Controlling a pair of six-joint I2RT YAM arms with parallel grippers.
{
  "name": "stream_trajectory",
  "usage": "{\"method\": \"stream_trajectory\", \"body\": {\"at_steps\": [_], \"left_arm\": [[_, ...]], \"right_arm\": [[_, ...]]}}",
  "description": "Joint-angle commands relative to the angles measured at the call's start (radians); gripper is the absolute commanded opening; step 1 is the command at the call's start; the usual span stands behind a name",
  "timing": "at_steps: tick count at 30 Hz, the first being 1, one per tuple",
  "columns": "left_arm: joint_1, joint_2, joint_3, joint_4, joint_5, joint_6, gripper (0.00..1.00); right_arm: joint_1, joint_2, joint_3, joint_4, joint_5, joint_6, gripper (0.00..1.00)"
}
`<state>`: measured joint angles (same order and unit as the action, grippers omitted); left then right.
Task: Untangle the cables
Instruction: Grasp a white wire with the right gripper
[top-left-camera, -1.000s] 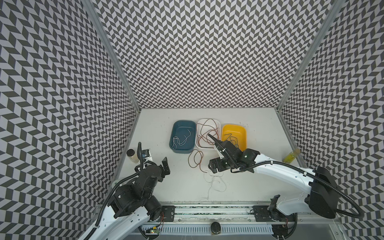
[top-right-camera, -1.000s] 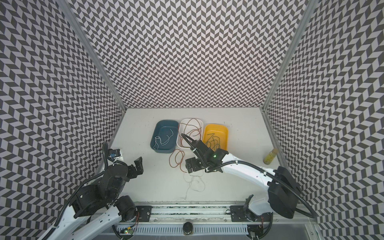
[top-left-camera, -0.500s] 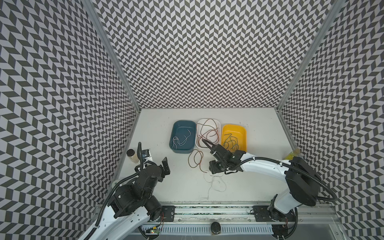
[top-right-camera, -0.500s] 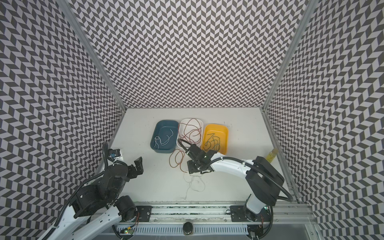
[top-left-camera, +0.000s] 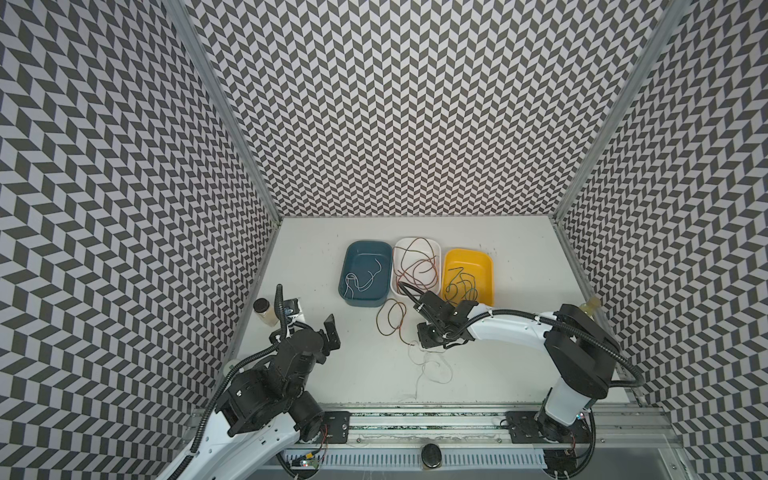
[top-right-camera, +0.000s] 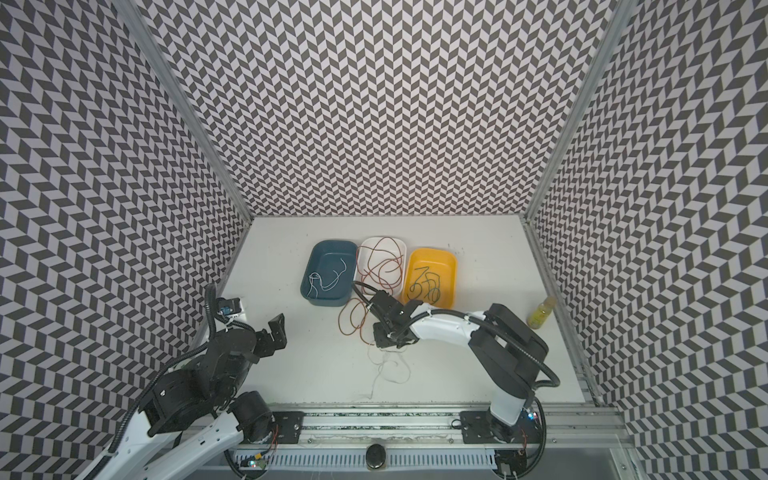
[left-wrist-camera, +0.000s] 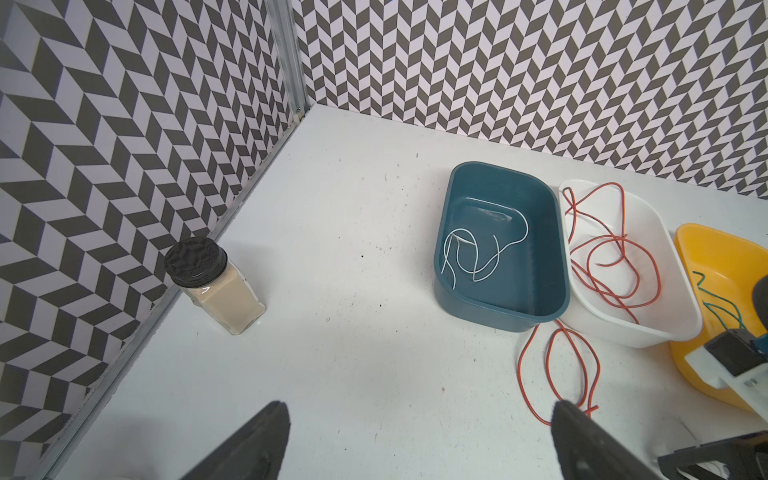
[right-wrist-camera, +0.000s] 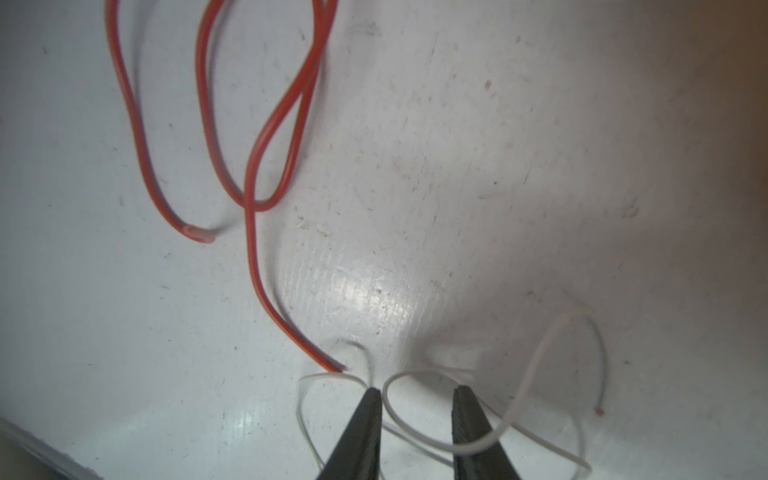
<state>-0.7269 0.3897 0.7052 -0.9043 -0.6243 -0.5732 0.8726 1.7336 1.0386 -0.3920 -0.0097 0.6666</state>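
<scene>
1. 3 tubs stand side by side on the table: 1 blue tub, 1 white tub, 1 yellow tub.
2. Cable shows in 5 places: 3 in tubs, 2 loose.
3. The short white cable lies in the blue tub, the red cable loops in the white tub, and the green cable curls in the yellow tub.
4. The loose red cable lies on the table just in front of the tubs, with the loose white cable nearer the rail.
5. The right gripper is down at the table, jaws narrowly apart and straddling a loop of the loose white cable.
6. The left gripper hangs wide apart, holding nothing.
7. There is 1 jar by the left wall and 1 bottle by the right wall.
</scene>
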Motion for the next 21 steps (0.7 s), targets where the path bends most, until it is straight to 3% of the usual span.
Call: {"method": "stream_trajectory", "body": {"at_steps": [1, 6, 11, 13, 15, 17, 21], "left_arm": [[0.006, -0.006, -0.011, 0.010, -0.015, 0.001, 1.00], [0.005, -0.003, -0.011, 0.010, -0.016, 0.002, 1.00], [0.005, -0.006, -0.012, 0.010, -0.018, 0.002, 1.00], [0.005, -0.006, -0.010, 0.008, -0.018, 0.003, 1.00], [0.006, -0.009, -0.010, 0.008, -0.018, 0.002, 1.00], [0.005, -0.015, -0.010, 0.008, -0.018, 0.002, 1.00], [0.004, -0.028, -0.012, 0.011, -0.018, 0.002, 1.00]], "right_arm": [[0.003, -0.001, 0.027, 0.003, 0.011, -0.004, 0.19], [0.005, -0.037, 0.021, 0.004, 0.013, -0.031, 0.05], [0.005, -0.075, 0.012, -0.007, 0.027, -0.044, 0.00], [0.005, -0.086, 0.012, -0.020, 0.035, -0.042, 0.11], [0.005, -0.088, 0.012, -0.026, 0.041, -0.029, 0.31], [0.005, -0.084, 0.011, -0.027, 0.045, -0.014, 0.41], [0.004, -0.056, 0.024, -0.041, 0.070, 0.015, 0.46]]}}
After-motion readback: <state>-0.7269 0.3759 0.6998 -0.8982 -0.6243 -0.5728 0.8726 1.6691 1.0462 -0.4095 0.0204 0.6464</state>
